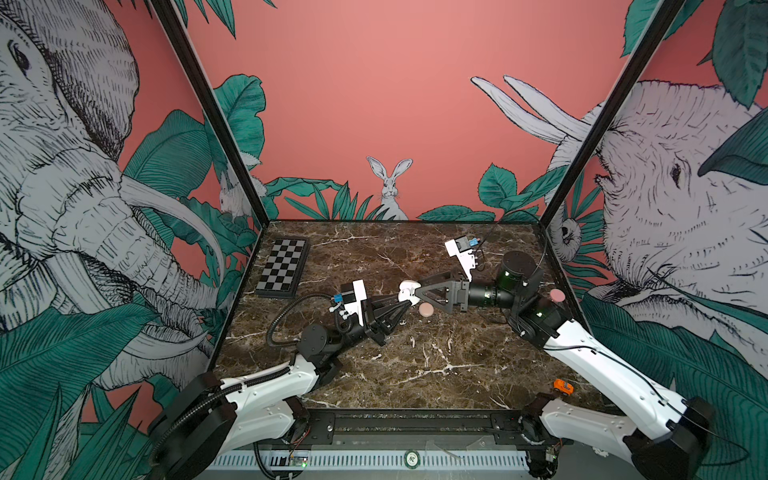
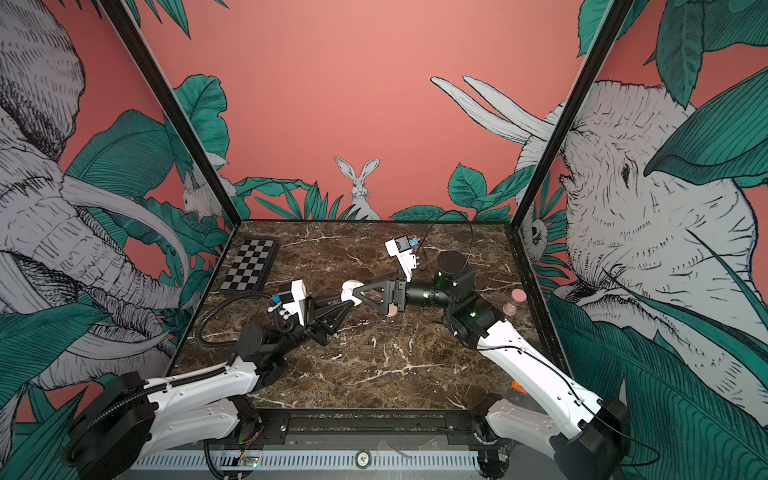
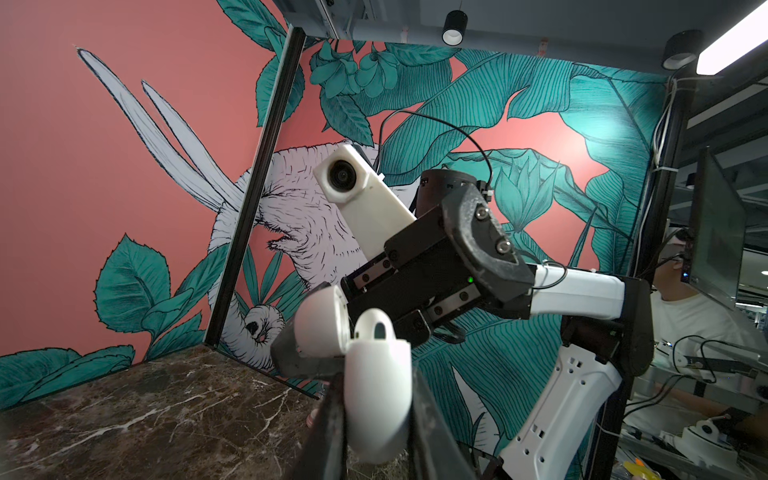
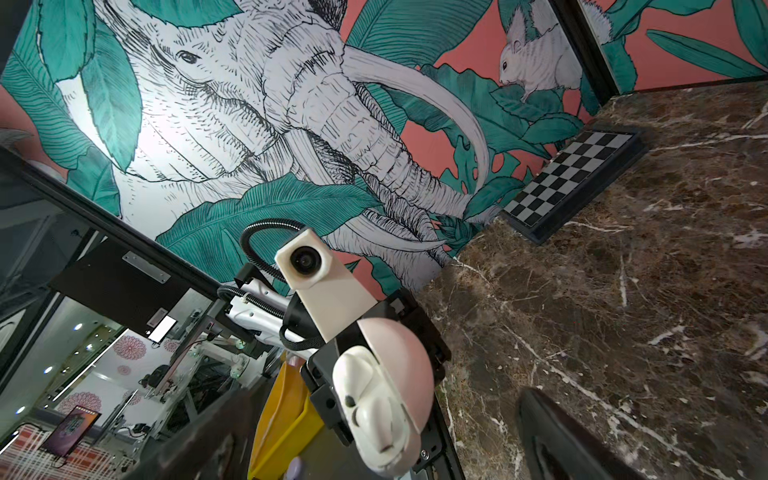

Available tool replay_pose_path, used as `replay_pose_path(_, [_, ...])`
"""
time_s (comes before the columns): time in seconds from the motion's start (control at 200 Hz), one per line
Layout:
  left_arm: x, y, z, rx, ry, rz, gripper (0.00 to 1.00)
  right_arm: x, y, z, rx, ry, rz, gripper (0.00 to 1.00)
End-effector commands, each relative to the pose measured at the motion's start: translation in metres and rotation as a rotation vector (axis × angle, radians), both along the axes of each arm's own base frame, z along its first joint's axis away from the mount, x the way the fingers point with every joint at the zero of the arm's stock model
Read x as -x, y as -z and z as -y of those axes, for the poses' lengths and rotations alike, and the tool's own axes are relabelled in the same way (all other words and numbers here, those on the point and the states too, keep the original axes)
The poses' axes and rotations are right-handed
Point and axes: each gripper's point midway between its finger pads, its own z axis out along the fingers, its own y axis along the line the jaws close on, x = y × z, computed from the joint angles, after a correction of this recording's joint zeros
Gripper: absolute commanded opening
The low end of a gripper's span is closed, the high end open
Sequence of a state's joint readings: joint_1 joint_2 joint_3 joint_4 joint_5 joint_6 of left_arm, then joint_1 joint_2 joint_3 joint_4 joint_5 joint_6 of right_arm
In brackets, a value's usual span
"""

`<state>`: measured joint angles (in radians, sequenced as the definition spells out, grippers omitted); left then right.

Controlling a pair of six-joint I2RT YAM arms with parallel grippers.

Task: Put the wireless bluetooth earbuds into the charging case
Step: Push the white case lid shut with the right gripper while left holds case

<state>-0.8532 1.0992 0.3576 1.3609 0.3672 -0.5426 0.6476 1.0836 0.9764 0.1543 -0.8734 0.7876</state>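
My left gripper [image 1: 405, 297] is shut on a white charging case [image 1: 404, 294], held above the middle of the table with its lid [image 3: 322, 328] swung open. In the left wrist view the case body [image 3: 376, 395] sits between the two dark fingers [image 3: 332, 419], and an earbud [image 3: 374, 328] pokes up from its well. The right wrist view looks into the case, where whitish earbud shapes [image 4: 370, 399] fill it under the lid [image 4: 405, 361]. My right gripper [image 1: 417, 287] stands open at the case's mouth, its fingers [image 4: 557, 436] spread wide and holding nothing.
A pink puck-like case [image 1: 427, 309] lies on the marble just below the grippers. Another pink one [image 1: 557, 296] stands by the right wall. A folded chessboard [image 1: 283, 268] lies at the back left, and a small orange toy [image 1: 563, 387] at the front right.
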Motion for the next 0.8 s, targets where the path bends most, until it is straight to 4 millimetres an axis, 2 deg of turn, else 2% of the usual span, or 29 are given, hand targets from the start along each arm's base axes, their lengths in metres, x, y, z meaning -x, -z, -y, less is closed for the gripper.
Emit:
replay_pose_path(0.0, [0.005,-0.017,0.000,0.051,0.040,0.009,0.00,0.016,-0.024,0.003,-0.089,-0.070,0.066,0.98])
replay_pose_path(0.455, [-0.002,-0.005,0.004,0.031,0.030,-0.031,0.00,0.024,-0.027,0.005,-0.120,-0.099,0.063,0.98])
replay_pose_path(0.795, [-0.004,-0.006,0.004,0.035,0.023,-0.035,0.00,0.029,-0.034,0.009,-0.131,-0.102,0.076,0.98])
